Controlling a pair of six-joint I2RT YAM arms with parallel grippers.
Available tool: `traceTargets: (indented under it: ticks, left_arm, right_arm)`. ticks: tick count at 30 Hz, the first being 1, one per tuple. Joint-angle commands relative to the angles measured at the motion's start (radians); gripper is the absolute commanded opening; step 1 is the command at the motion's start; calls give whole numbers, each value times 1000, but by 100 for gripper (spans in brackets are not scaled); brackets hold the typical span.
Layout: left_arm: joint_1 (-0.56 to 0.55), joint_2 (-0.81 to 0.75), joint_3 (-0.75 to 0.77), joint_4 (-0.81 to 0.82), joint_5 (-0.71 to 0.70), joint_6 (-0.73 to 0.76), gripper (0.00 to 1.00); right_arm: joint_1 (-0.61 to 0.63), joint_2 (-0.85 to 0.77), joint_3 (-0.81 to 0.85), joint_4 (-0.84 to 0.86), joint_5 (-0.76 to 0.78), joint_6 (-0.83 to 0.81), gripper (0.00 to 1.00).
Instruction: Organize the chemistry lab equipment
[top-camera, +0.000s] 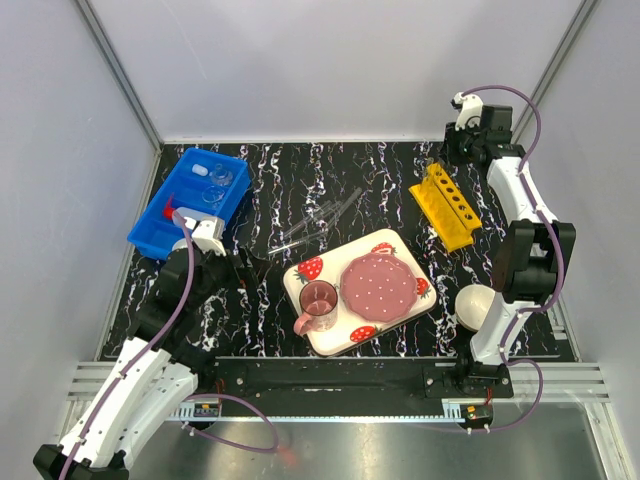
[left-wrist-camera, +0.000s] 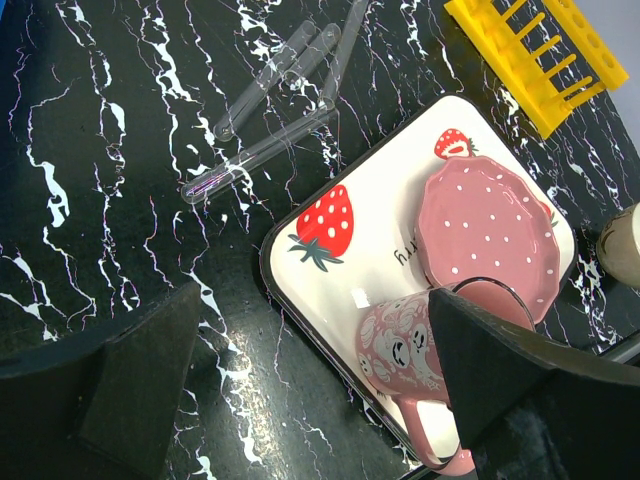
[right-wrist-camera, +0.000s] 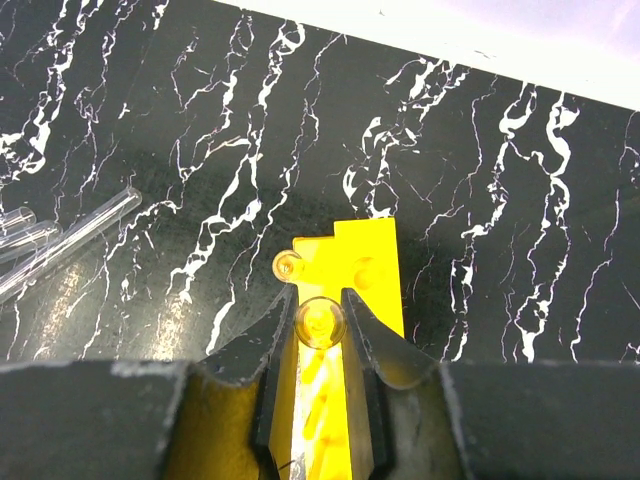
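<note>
The yellow holed rack lies at the back right; it also shows in the right wrist view. My right gripper is above the rack's far end, shut on a thin clear tube that I see end-on. Another tube stands in a corner hole. In the top view that gripper is at the rack's far end. Several thin tubes lie loose mid-table, also in the left wrist view. My left gripper is open and empty over the table beside the tray's left edge.
A blue bin at the back left holds clear glassware and a red-tipped item. The strawberry-print tray with pink plate and pink cup sits front centre. A white bowl stands by the right arm.
</note>
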Motion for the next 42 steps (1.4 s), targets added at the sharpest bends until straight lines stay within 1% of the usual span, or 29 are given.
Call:
traceTargets:
  ticks: [1, 17, 34, 42]
  left_arm:
    - [4, 6, -1, 28, -15, -3, 99]
    - [4, 0, -4, 26, -15, -3, 99]
    - [4, 0, -3, 28, -9, -4, 99]
    - [4, 0, -6, 28, -5, -9, 99]
  right_arm:
    - [-4, -33, 41, 4, -29, 17, 27]
    - [-2, 6, 12, -1, -26, 8, 27]
    - [-2, 9, -36, -10, -35, 3, 27]
    - [-2, 53, -56, -1, -41, -5, 28]
